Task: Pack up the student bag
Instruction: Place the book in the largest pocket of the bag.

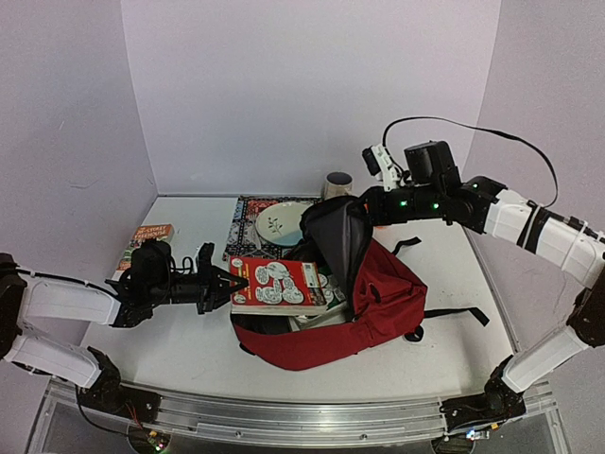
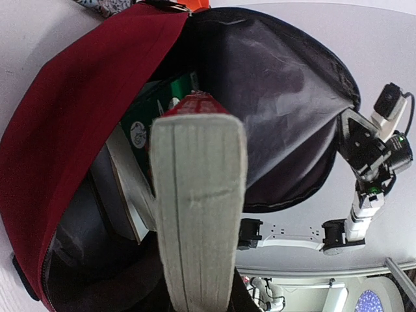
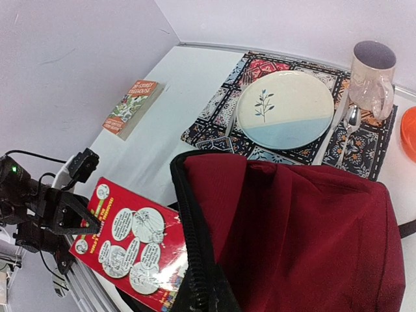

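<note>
The student bag [image 1: 378,303] lies on its side at the middle of the table [image 1: 189,359], its mouth facing left. Its black-edged, grey-lined flap is raised upright. The right gripper [image 1: 364,203] is clenched on the top of this flap; its fingers are out of sight in its own wrist view.

The left gripper [image 1: 230,282] grasps the left edge of a red book [image 1: 274,284], whose far end enters the bag mouth. The cover bears white cartoon medallions, and its lettering is too small to read. A green book [image 2: 159,110] already sits inside, mostly hidden.

Behind the bag, a patterned placemat [image 3: 214,117] carries a cream-and-blue plate [image 3: 286,107] with a leaf sprig, a spoon [image 3: 348,130] and a mug [image 3: 372,75]. An orange-covered book [image 3: 130,107] lies near the left wall, its title illegible. An orange object [image 3: 408,133] is cut off at the frame edge.
</note>
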Tool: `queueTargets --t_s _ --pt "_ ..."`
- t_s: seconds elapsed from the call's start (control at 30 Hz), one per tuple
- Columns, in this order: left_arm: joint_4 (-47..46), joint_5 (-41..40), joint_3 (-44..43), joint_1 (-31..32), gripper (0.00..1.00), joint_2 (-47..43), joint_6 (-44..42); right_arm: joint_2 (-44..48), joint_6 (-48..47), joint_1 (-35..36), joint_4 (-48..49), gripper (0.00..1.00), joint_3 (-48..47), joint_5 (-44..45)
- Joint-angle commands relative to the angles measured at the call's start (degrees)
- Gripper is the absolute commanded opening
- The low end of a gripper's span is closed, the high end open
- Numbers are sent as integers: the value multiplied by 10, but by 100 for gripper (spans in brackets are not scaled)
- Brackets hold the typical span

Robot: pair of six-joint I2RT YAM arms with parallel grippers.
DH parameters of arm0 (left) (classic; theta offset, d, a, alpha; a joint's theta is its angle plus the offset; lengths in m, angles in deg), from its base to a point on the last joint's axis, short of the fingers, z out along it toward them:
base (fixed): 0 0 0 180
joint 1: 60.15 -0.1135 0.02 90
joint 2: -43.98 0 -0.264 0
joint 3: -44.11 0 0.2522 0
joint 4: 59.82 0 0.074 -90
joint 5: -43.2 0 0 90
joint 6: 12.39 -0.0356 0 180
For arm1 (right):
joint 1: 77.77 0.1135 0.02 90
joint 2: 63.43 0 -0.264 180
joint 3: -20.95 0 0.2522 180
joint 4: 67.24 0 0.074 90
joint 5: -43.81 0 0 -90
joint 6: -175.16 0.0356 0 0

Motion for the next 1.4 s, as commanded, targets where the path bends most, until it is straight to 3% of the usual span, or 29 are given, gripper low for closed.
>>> queueTargets --t_s 0.0,0.37,0.93,1.07,1.37 --pt "-43 -41 -64 13 0 33 0 18 2 11 60 0 -3 1" --pt "-47 -105 -130 38 0 111 20 15 9 44 93 0 11 24" --pt "-58 -295 -205 186 0 230 91 -5 20 70 133 0 6 51" --pt "-61 -308 -219 199 0 258 105 -6 23 73 138 0 13 42" --pt "-47 -341 -220 224 37 275 56 0 24 74 138 0 26 43"
